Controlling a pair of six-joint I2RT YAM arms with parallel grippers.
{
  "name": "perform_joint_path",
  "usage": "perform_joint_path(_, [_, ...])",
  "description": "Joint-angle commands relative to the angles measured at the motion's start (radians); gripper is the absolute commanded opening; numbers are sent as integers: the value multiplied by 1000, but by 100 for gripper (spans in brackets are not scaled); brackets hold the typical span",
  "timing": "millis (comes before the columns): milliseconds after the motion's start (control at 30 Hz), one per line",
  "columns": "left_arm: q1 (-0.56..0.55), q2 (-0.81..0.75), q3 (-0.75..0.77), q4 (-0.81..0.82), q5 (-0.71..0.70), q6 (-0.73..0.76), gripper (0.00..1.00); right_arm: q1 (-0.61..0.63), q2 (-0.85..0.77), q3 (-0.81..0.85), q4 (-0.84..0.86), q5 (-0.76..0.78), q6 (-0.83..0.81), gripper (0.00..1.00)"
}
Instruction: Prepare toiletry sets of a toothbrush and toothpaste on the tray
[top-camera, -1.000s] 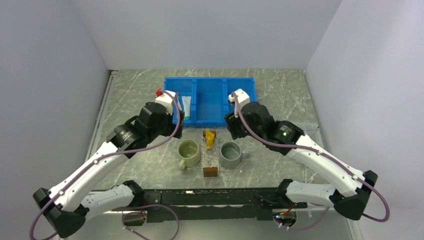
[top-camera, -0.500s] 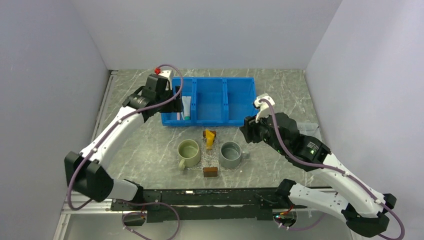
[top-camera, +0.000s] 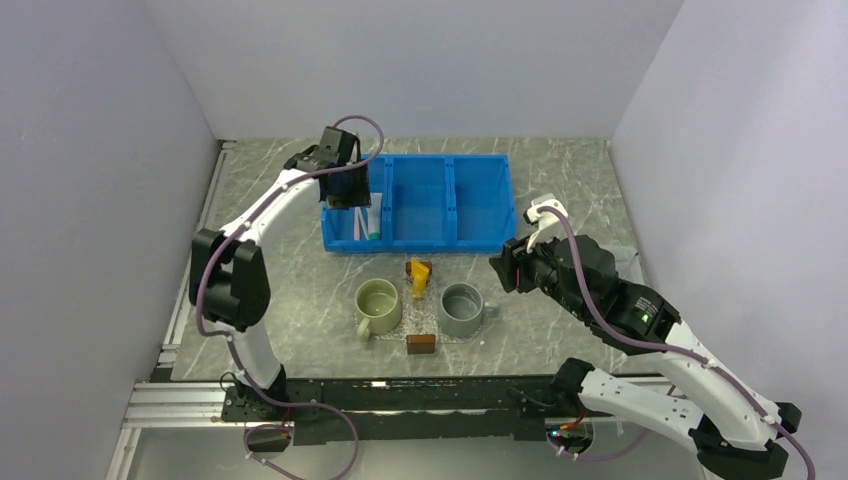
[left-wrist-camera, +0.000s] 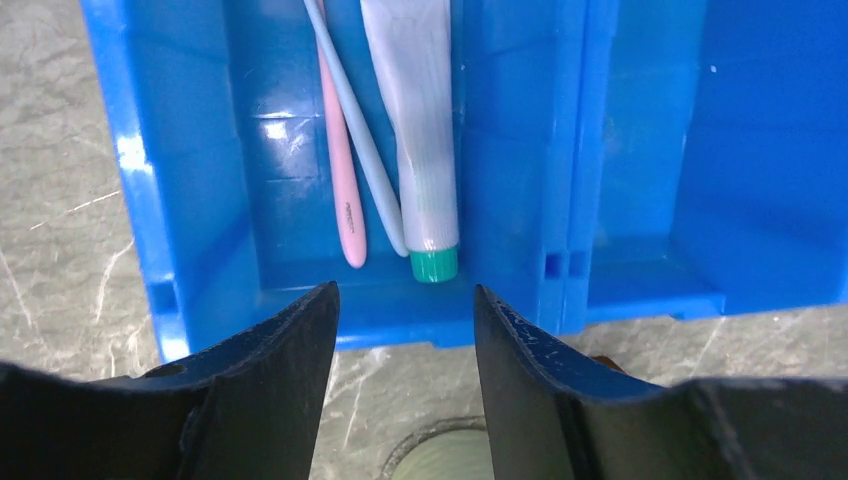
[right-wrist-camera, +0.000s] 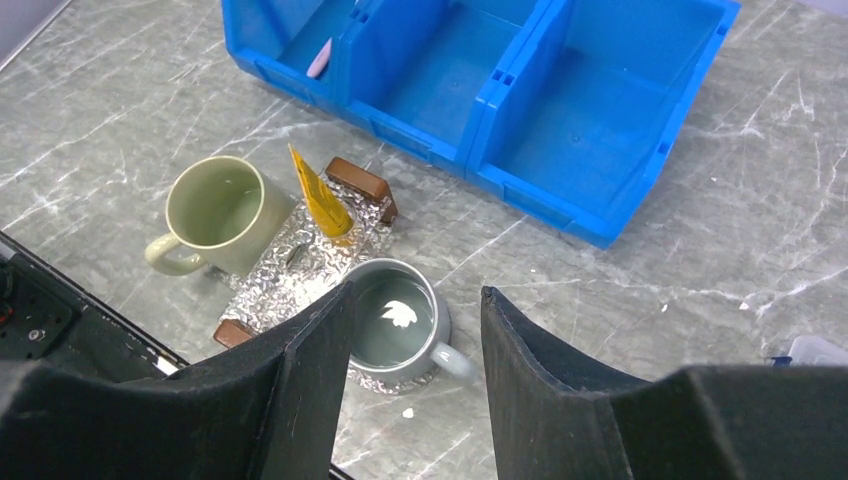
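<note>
Right now the left gripper (left-wrist-camera: 402, 296) hangs over the near end of the blue bin (left-wrist-camera: 130, 170), above its left compartment. Its jaws are spread and nothing is caught between them. On the floor of that compartment lie three things side by side, lengthwise. The pink toothbrush (left-wrist-camera: 340, 160) is a thin stick. The pale blue toothbrush (left-wrist-camera: 362, 150) crosses it at the far end and angles toward the tube. The white toothpaste (left-wrist-camera: 415, 120) is a flat squeeze tube whose teal cap points at the near wall. In the wrist view the cap and both brush ends sit just ahead of the fingertips, in line with the gap between them but not touching either finger.

Over on the other side, the right gripper (right-wrist-camera: 415, 298) hovers above the table (right-wrist-camera: 700, 230), also slack and holding nothing. The grey mug (right-wrist-camera: 395, 320) shows in the gap between its fingers. The tray (right-wrist-camera: 290, 270), clear and glittery, lies beyond its left finger, between the grey mug and the green mug (right-wrist-camera: 215, 205). The yellow toothpaste (right-wrist-camera: 320, 198), a small flat orange-yellow tube, rests tilted at the tray's far end, beside a brown block (right-wrist-camera: 360, 180), well clear of both grippers.
</note>
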Motion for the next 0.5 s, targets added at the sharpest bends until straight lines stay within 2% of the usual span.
perform_joint_path(0, [7,78,85,-33,-29,-25,56,-3,-24,-9,-2,-9,3,51])
perform_joint_path(467, [56,289,160,-33,-30,-50,43,-3,-58,-39,-7,-25,-6,52])
